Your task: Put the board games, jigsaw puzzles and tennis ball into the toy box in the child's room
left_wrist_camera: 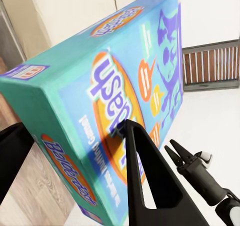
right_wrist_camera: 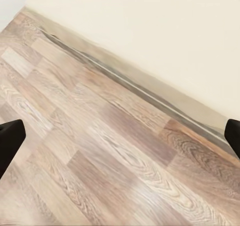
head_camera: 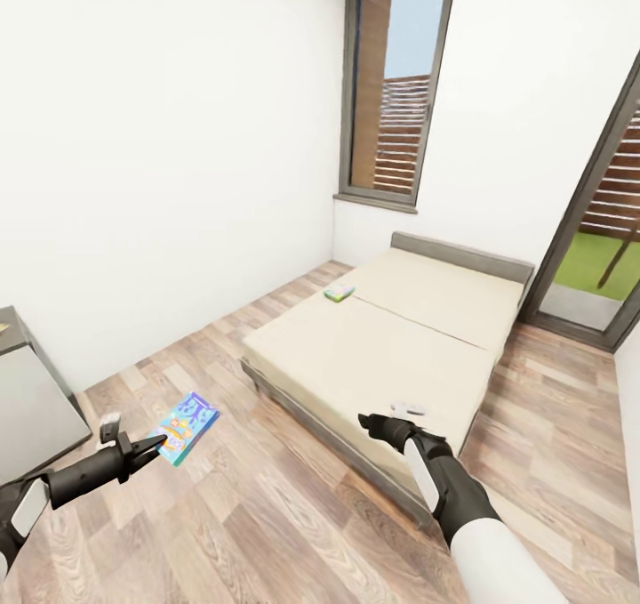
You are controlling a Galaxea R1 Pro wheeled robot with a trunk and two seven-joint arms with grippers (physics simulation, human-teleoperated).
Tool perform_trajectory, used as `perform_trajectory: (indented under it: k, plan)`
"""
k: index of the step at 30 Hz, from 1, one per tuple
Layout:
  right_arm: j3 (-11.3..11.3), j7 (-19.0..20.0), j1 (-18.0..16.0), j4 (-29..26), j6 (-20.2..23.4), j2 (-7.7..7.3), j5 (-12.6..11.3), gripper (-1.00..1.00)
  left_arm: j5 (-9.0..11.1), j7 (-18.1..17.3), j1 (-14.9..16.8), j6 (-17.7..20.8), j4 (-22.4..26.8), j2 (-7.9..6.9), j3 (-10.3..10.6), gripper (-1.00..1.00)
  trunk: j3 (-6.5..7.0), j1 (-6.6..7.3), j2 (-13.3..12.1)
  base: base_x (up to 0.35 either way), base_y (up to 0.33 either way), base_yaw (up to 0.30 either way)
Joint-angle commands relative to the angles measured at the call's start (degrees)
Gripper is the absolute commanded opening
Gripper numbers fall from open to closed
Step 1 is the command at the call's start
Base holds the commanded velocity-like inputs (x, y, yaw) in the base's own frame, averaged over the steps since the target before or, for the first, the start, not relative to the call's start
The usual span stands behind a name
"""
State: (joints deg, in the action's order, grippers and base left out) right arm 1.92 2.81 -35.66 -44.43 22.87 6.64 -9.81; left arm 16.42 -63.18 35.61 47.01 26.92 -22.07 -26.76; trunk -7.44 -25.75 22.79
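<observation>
My left gripper (head_camera: 142, 448) is shut on the blue cartoon board game (head_camera: 185, 426) and holds it in the air over the wood floor, left of the bed (head_camera: 382, 346). In the left wrist view the blue box (left_wrist_camera: 100, 101) sits between the black fingers (left_wrist_camera: 150, 181), tilted. A pale green board game (head_camera: 339, 293) lies flat on the bed's cream cover near its far left edge. My right gripper (head_camera: 373, 424) hangs open and empty at the bed's near corner. Its fingertips (right_wrist_camera: 10, 141) stand wide apart over the floor beside the bed's edge (right_wrist_camera: 150, 93).
A grey cabinet (head_camera: 31, 399) stands close on the left by the white wall. Beyond the bed are a tall window (head_camera: 391, 88) and, at the right, a glass door (head_camera: 596, 257). Wood-plank floor (head_camera: 267, 515) lies open in front of me.
</observation>
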Motion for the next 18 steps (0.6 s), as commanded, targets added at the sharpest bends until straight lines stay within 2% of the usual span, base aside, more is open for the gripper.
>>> perform_trajectory:
  k: [1,9,18]
  plan:
    - [0.23,0.21,-0.03,-0.11,0.33,0.01,-0.2,1.0,0.27,-0.1,0.08,0.45,-0.03,0.01,-0.13,-1.0,-0.1,-0.03,0.13,0.0,0.0,0.281]
    - [0.27,0.34,0.03,-0.43,0.21,-0.05,-0.21,1.0,0.28,-0.17,0.08,0.45,-0.03,0.0,-0.13,-1.0,0.01,-0.03,0.13,0.0,0.0,0.269]
    - [0.19,0.36,0.23,-0.62,0.19,-0.04,-0.21,1.0,0.28,-0.27,0.08,-0.01,-0.03,0.0,-0.22,-1.0,0.05,-0.03,0.13,0.0,0.0,0.041]
